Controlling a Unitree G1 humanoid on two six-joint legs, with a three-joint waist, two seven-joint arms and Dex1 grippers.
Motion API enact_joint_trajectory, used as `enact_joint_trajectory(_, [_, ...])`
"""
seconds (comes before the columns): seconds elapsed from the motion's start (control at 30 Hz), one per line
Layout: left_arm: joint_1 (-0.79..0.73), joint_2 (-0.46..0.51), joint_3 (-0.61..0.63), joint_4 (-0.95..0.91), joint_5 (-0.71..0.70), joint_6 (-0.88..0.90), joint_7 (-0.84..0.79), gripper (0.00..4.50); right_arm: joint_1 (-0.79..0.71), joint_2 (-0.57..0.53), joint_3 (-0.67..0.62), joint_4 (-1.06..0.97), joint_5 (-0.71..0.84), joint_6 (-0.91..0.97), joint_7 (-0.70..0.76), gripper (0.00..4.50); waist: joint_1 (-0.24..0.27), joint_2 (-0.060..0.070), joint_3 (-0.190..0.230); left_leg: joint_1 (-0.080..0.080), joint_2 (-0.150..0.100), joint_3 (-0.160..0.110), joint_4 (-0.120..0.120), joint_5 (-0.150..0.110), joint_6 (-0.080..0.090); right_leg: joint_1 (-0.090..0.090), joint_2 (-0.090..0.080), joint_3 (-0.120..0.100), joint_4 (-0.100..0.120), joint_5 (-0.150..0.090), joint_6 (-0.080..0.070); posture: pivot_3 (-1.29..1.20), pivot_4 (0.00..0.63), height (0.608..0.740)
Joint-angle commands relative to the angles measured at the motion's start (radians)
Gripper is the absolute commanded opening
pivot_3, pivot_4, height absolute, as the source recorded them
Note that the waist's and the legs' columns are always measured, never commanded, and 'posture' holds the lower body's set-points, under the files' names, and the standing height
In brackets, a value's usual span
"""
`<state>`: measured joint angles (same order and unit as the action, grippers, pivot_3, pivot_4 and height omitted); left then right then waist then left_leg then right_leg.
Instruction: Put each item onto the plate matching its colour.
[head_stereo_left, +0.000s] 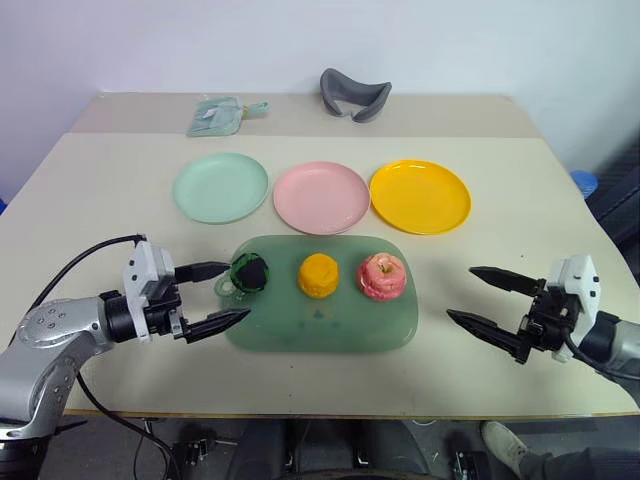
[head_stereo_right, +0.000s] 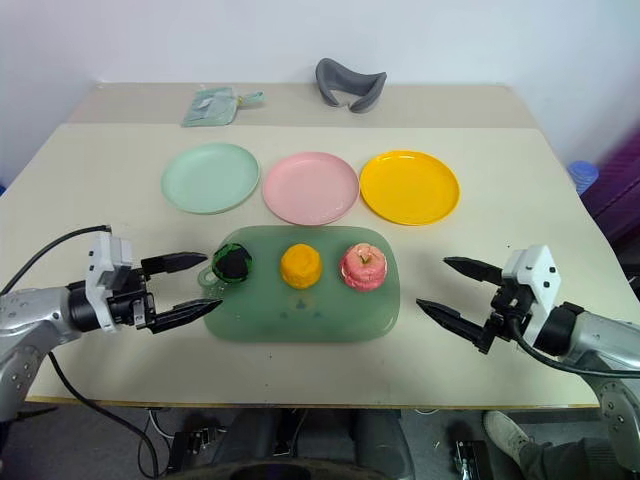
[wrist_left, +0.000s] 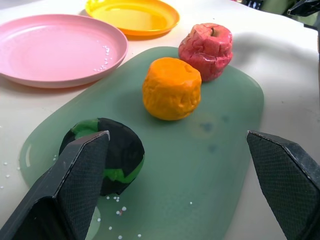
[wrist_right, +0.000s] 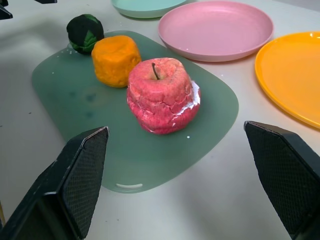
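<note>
Tool-wise, the left tool (head_stereo_left: 213, 296) hangs with fingers spread wide at the green tray's (head_stereo_left: 390, 330) left edge, close to the dark green ball (head_stereo_left: 249, 271), likely lined up for it. Orange fruit (head_stereo_left: 318, 275) and pink apple (head_stereo_left: 382, 276) sit mid-tray and right. Beyond the tray lie the mint plate (head_stereo_left: 220, 187), pink plate (head_stereo_left: 321, 197) and yellow plate (head_stereo_left: 420, 196). Right of the tray, the right tool (head_stereo_left: 487, 301) gapes empty, angled inward.

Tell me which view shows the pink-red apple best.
The right wrist view: the apple sits close and central, stem visible. The left wrist view shows it farther off, past the orange fruit. Both eye views show it small, on the tray.
</note>
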<state>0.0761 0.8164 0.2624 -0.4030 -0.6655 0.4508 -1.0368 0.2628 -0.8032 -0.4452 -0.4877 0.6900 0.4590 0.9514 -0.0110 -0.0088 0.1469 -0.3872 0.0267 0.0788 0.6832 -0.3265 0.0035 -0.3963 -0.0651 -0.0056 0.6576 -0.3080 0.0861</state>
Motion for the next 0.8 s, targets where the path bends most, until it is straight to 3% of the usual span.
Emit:
enact_joint_trajectory(0.03, [0.014, 0.006, 0.031, -0.04, -0.01, 0.002, 0.01, 4.5, -0.011, 0.007, 0.008, -0.03, 0.012, 0.002, -0.008, 4.43, -0.001, 0.0, 0.0, 0.0, 0.0, 0.0, 0.0, 0.0, 0.0, 0.0, 0.0, 0.0, 0.0, 0.0, 0.0, 0.0, 0.15, 0.74])
enact_joint_trajectory(0.57, [-0.033, -0.014, 0.042, -0.05, -0.046, 0.037, 0.067, 4.5, -0.098, 0.048, 0.095, -0.017, -0.005, -0.046, -0.005, 4.43, 0.0, 0.0, 0.0, 0.0, 0.0, 0.0, 0.0, 0.0, 0.0, 0.0, 0.0, 0.0, 0.0, 0.0, 0.0, 0.0, 0.15, 0.74])
enact_joint_trajectory(0.67, [-0.069, -0.038, 0.06, -0.04, -0.098, 0.068, 0.084, 4.5, -0.157, 0.068, 0.141, -0.011, 0.002, -0.084, 0.026, 4.43, -0.001, 0.0, 0.0, 0.0, 0.0, 0.0, 0.0, 0.0, 0.0, 0.0, 0.001, 0.0, 0.0, 0.0, 0.0, 0.0, 0.15, 0.74])
enact_joint_trajectory(0.8, [-0.092, -0.054, 0.035, -0.052, -0.065, 0.091, 0.156, 4.5, -0.264, 0.082, 0.224, 0.007, -0.003, -0.116, 0.085, 4.43, -0.001, 0.0, 0.0, 0.0, 0.0, 0.0, 0.0, 0.0, 0.0, 0.0, 0.001, 0.0, 0.0, 0.0, 0.0, 0.0, 0.15, 0.74])
